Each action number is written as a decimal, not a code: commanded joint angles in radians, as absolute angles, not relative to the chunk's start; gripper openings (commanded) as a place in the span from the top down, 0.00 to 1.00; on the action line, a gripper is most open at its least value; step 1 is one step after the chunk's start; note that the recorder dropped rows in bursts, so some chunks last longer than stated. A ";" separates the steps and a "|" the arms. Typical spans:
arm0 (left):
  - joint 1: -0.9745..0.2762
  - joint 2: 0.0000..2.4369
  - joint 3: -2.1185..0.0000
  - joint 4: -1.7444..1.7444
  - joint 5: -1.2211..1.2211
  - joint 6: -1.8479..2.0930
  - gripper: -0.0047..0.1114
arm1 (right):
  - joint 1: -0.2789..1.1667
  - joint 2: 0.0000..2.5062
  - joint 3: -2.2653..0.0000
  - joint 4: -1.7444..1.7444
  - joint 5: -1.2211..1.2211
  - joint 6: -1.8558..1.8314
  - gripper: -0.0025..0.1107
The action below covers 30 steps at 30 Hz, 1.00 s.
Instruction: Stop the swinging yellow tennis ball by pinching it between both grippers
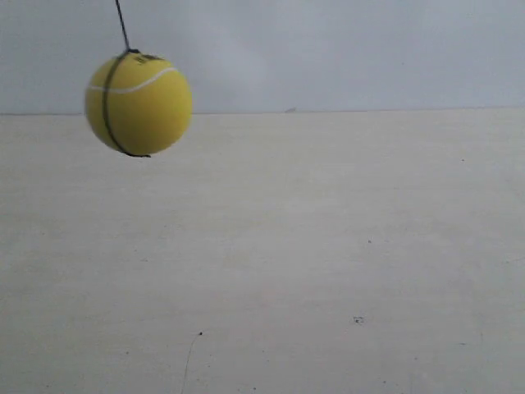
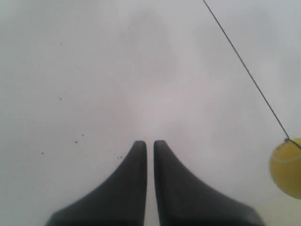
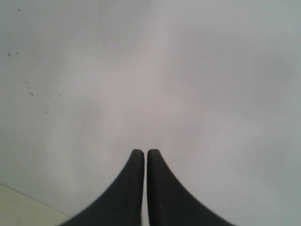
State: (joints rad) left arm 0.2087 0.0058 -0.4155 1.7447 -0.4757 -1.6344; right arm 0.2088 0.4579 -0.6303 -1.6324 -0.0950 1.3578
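- One yellow tennis ball (image 1: 138, 104): bright yellow, white curved seam, small dark print near the top, a dark band wrapped round it.
- One thin dark string (image 1: 122, 25) holds it, hanging clear above the pale worktop (image 1: 328, 263), upper left of the exterior view.
- Two grippers: left gripper (image 2: 146, 143), right gripper (image 3: 142, 152); both jaws clenched to a sliver, gripping nothing.
- Left wrist view catches the ball well apart from the left gripper.

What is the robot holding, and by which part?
Nothing is held. The left end effector and right end effector are shut, empty; the yellow tennis ball hangs free on its string.
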 commanded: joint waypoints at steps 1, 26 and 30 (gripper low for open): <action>0.196 0.000 -0.366 1.744 -0.509 -1.672 0.92 | 0.208 0.367 -0.565 -1.598 -0.175 1.360 0.98; 0.196 0.000 -0.055 1.744 -0.226 -1.683 0.92 | 0.208 0.316 -0.038 -0.101 -0.494 -0.160 0.98; 0.196 0.000 0.000 1.744 -0.220 -1.648 0.92 | 0.208 0.316 0.000 -0.060 -0.527 -0.170 0.98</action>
State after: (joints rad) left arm 0.2002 0.0026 -0.0257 1.7471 -0.2409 -1.6615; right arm 0.2088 0.3226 -0.0203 -0.1084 -0.4902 -0.1395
